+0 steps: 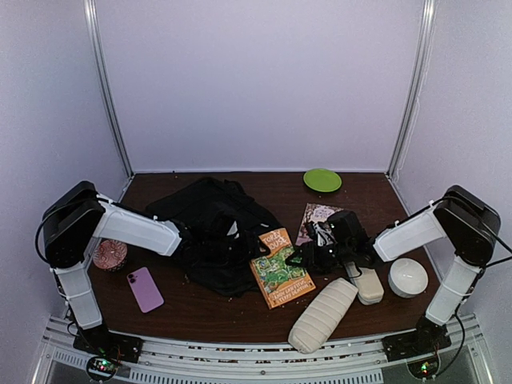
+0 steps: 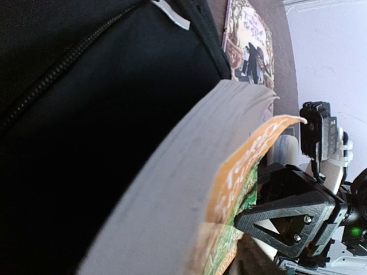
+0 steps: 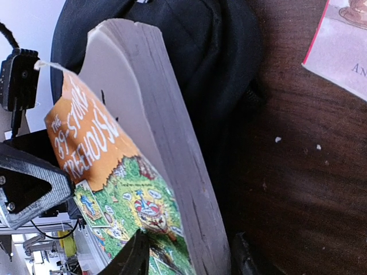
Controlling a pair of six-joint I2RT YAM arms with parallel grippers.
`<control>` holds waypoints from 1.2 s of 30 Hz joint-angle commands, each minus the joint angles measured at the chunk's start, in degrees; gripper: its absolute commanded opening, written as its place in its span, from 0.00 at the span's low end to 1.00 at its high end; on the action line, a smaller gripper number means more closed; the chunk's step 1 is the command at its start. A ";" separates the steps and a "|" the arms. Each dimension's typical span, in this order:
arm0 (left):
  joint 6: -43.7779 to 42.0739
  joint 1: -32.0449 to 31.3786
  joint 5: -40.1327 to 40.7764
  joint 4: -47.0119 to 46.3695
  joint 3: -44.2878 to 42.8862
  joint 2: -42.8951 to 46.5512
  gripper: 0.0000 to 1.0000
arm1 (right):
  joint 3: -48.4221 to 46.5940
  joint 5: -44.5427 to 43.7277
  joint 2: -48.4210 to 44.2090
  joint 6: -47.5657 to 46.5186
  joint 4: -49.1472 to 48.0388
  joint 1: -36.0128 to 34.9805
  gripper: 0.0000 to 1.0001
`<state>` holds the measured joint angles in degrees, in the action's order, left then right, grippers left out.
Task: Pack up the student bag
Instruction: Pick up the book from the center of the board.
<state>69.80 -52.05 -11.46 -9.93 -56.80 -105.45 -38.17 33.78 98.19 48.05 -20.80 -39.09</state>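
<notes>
Top view.
- student bag (image 1: 204, 214): black, slumped on the tabletop (image 1: 240, 308) left of centre, toward the far side.
- paperback (image 1: 282, 268): orange-and-green cover, just right of the bag. Its far-left corner meets the fabric, and its long axis runs near-right to far-left.
- right hand (image 1: 314, 254): I place it at the paperback's right edge, with the arm stretched in low from the right. The bag lies directly left of this hand, with only the paperback between them.
- left hand (image 1: 230, 240): at the paperback's left edge and the nearer of the two to the bag. It is black on black here, so I cannot tell whether its fingers are spread or closed.

Left wrist view.
- The bag (image 2: 86, 114) fills the left and upper part, with a zipper line and a white tag showing.
- The paperback's page block (image 2: 172, 189) rises across the view, tilted up off the tabletop and against or just beside the fabric.
- I see only one of this hand's own fingers.

Right wrist view.
- The right hand is clamped on the paperback (image 3: 132, 189), one finger on the front cover and the other on the back.
- The bag (image 3: 195, 34) lies past the book's far end.
- I judge the coming move to be a leftward feed, raised end first. No bag opening shows from here.
</notes>
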 commanded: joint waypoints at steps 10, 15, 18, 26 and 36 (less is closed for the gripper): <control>-5.12 0.62 0.67 -6.00 2.04 8.90 0.00 | -6.74 -3.04 -10.03 -6.81 13.02 -0.20 0.64; -9.22 0.90 4.65 -1.57 1.30 16.52 0.00 | -11.76 -14.38 -21.59 -13.81 26.66 -0.34 0.72; -12.49 1.24 8.56 3.10 -0.96 21.72 0.00 | -12.38 -26.59 -31.56 -14.65 30.17 -1.88 0.74; -13.36 3.94 14.75 -0.25 -4.64 33.79 0.00 | -0.12 -22.10 -46.71 2.02 7.29 -3.23 1.00; -5.18 4.06 9.27 -14.61 -6.54 34.02 0.00 | -1.31 -11.34 -35.68 19.05 -13.93 -8.04 0.99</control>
<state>60.20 -47.99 0.71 -11.79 -62.33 -71.57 -39.24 17.67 59.70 58.63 -21.96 -45.47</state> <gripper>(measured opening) 0.206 0.995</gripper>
